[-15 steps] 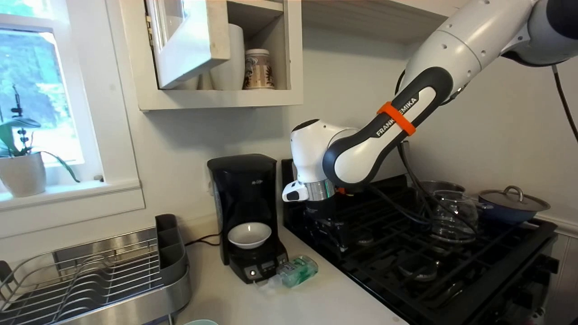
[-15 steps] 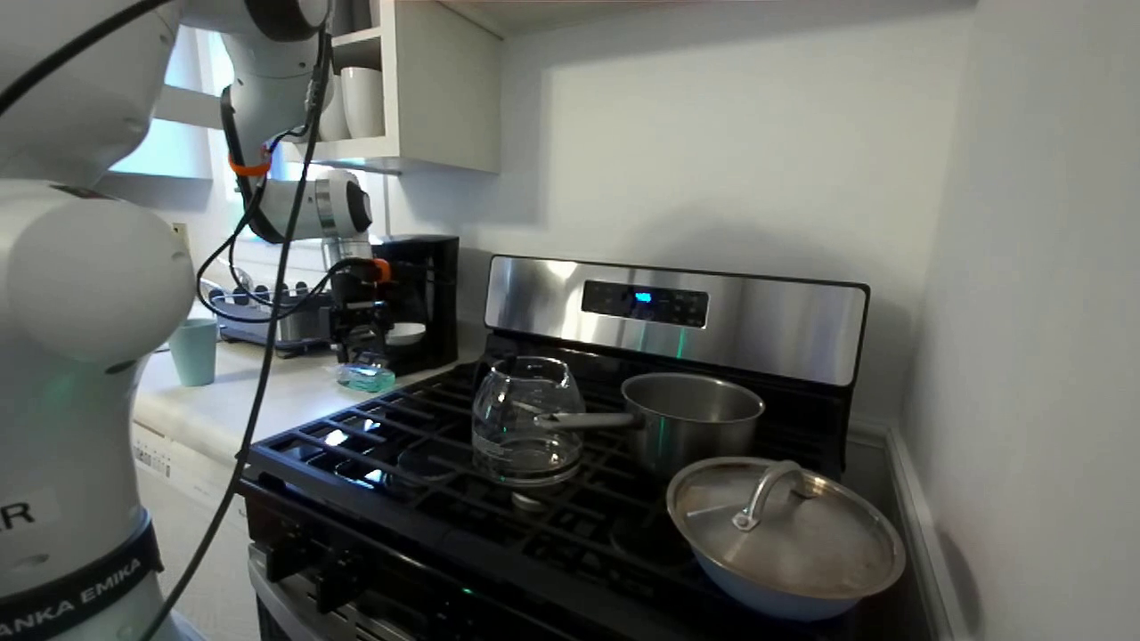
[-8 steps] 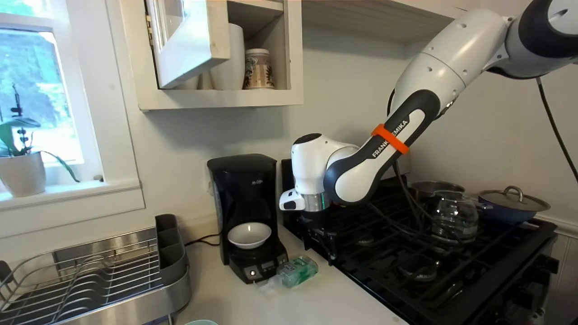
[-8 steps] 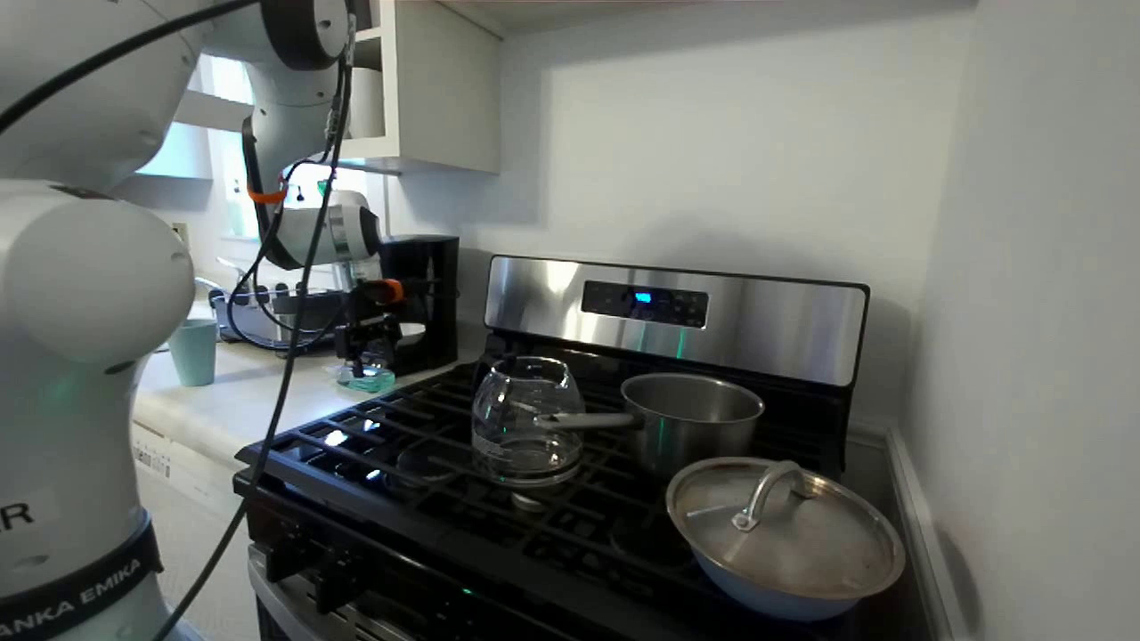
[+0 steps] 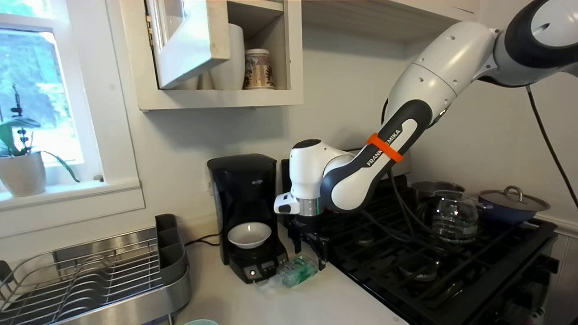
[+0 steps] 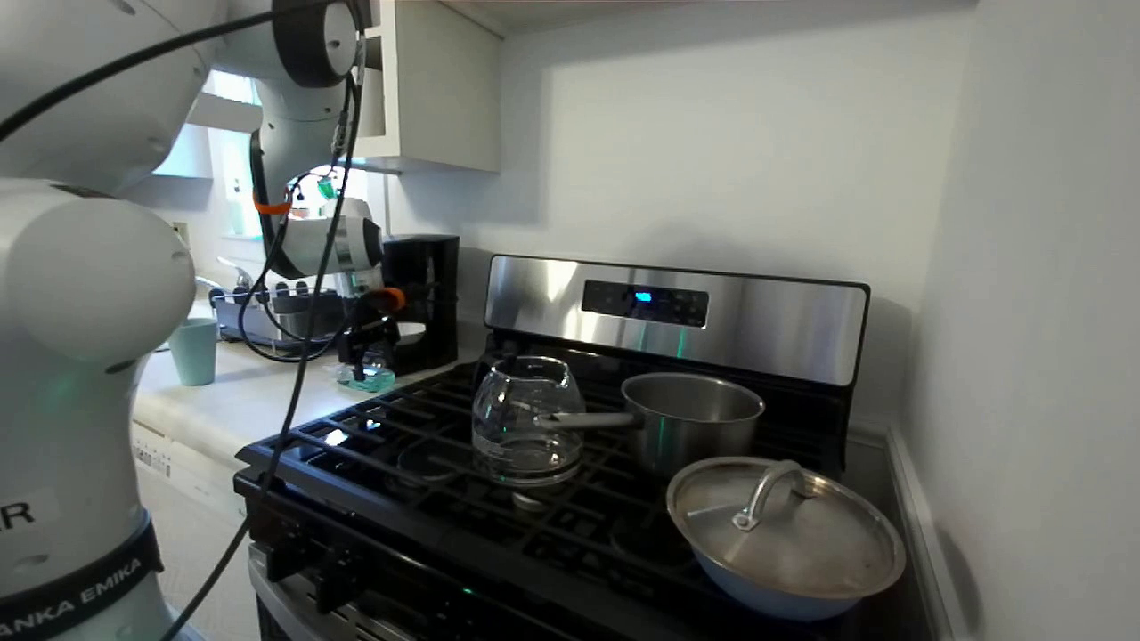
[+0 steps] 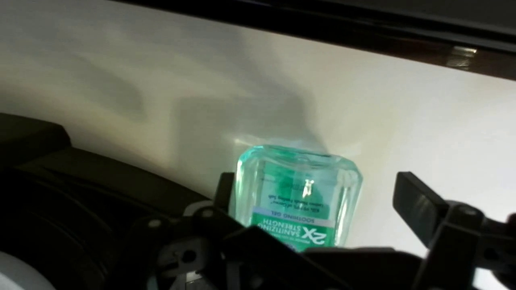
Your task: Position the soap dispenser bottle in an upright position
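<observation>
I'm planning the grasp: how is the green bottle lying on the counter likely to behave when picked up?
The soap dispenser bottle may be slippery, as its clear plastic looks smooth and glossy. Lying on a broad side, it seems unlikely to roll. Its label says gel, so contents could shift when tilted.

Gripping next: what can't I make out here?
Pump end of the soap dispenser bottle: blurred in an exterior view; hidden by the gripper in the wrist view.
Contact at the nearer finger: wrist view, its outline meets the bottle's.
Oven display: exterior view, digits too small.
Dish rack: exterior view, left edge cuts it off.
</observation>
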Action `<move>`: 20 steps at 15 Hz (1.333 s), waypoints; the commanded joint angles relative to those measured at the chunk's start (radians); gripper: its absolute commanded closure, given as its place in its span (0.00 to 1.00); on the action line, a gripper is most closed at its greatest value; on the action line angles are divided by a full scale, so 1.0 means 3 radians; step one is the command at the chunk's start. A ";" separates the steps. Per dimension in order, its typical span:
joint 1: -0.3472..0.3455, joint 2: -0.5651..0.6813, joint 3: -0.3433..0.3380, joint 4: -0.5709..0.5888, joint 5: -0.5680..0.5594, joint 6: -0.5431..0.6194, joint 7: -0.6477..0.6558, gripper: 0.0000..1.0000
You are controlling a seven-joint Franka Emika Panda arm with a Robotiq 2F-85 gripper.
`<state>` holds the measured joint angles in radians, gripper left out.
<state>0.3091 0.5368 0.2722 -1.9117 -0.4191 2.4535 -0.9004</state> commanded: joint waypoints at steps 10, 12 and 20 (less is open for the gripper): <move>0.0001 0.0271 0.0075 0.0135 0.0238 -0.0007 0.0129 0.00; 0.0019 0.0216 0.0060 0.0025 0.0261 0.0029 0.0298 0.00; 0.0147 -0.0061 -0.0010 -0.0420 0.0178 0.0423 0.1540 0.00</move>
<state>0.3202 0.5838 0.2932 -1.9547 -0.3539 2.5082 -0.5863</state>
